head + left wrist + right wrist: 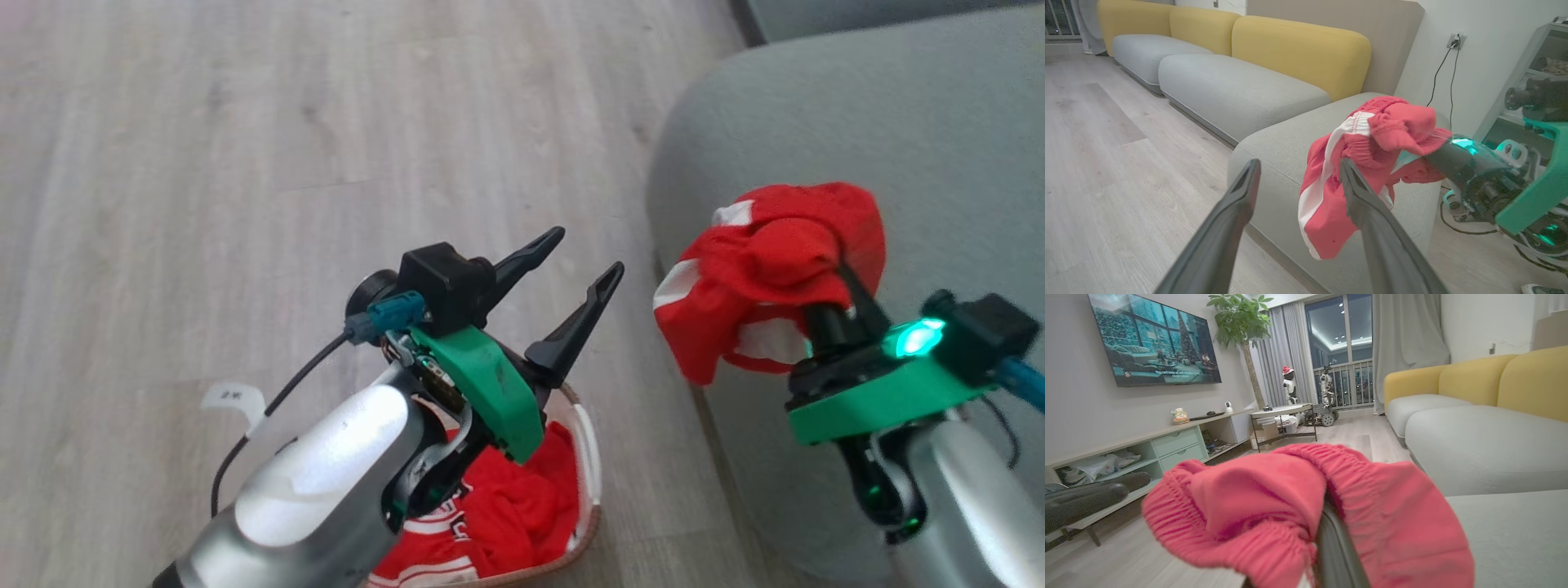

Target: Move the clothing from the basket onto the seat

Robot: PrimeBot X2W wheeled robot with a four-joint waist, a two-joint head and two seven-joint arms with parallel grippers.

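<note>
L gripper (588, 251) wide, empty, above basket (589, 457) on floor (245, 163). R gripper (845, 290) clamped on red garment (775, 245), held in air over seat (898, 122) edge. Garment bunched round fingers, white stripe showing. More red clothes (522, 498) in basket, beside seat.

- A home living room.
- Long sofa (1298, 53) with grey seats and yellow backs, on a pale wood floor (245, 163).
- Wall-mounted television (1155, 339) above a low cabinet (1175, 443) with drawers.
- Tall leafy plant (1241, 318) beside grey curtains (1404, 330) and a dark window (1347, 343).
- Small figures (1289, 381) by the window, possibly ornaments; too distant to tell.
</note>
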